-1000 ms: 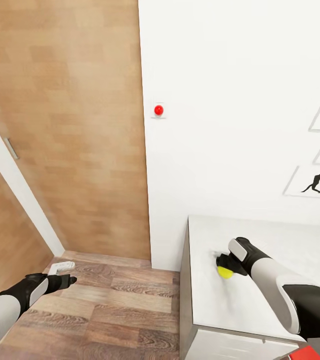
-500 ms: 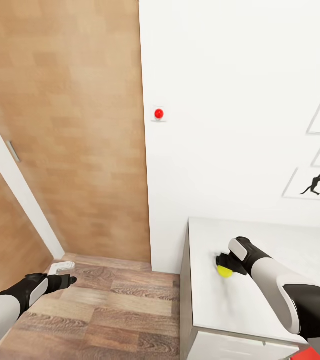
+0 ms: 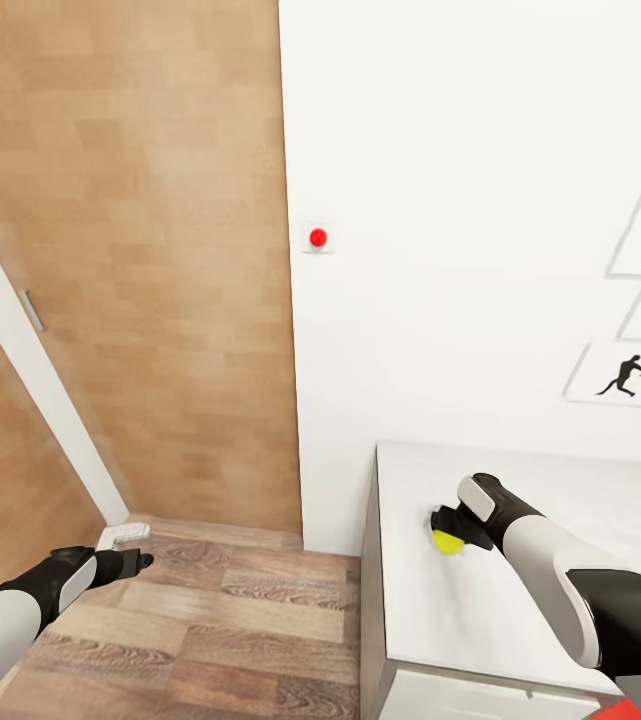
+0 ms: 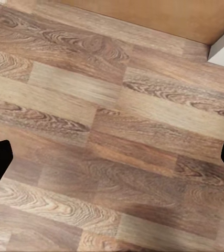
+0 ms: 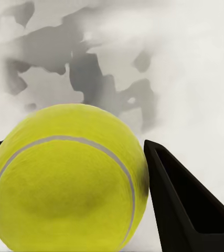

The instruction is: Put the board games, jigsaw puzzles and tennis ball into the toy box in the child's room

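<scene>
Nothing on the table (image 3: 520, 600) has shifted; only the camera has tipped, sliding the red wall knob (image 3: 317, 237) lower. So the tennis ball (image 3: 447, 542) still hangs above the table near its left edge, clamped between the right gripper (image 3: 449, 532) fingers (image 5: 188, 202). Over the floor (image 3: 210, 620), the left gripper (image 3: 140, 560) gapes wide, empty.
</scene>
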Controlling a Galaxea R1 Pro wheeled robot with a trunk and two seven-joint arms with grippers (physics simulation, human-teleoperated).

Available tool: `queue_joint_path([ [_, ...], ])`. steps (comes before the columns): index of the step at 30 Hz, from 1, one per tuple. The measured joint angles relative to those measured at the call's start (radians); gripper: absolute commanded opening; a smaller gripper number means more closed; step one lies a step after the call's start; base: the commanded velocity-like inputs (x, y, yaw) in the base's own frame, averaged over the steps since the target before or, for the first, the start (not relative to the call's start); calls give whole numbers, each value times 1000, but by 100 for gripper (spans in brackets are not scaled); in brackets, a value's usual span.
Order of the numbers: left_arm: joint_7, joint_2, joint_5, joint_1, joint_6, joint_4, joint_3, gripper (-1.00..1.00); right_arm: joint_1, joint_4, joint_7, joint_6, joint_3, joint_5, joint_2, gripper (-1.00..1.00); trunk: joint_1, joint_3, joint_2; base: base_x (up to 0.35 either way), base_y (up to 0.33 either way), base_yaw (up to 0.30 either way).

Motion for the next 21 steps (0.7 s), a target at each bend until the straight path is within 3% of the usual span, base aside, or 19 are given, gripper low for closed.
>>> queue_joint_path([
  [21, -3, 0, 0, 0, 1, 0, -1, 100, 0, 0, -1, 0, 1, 0, 1, -100, 0, 35, 0, -54, 0, 0],
])
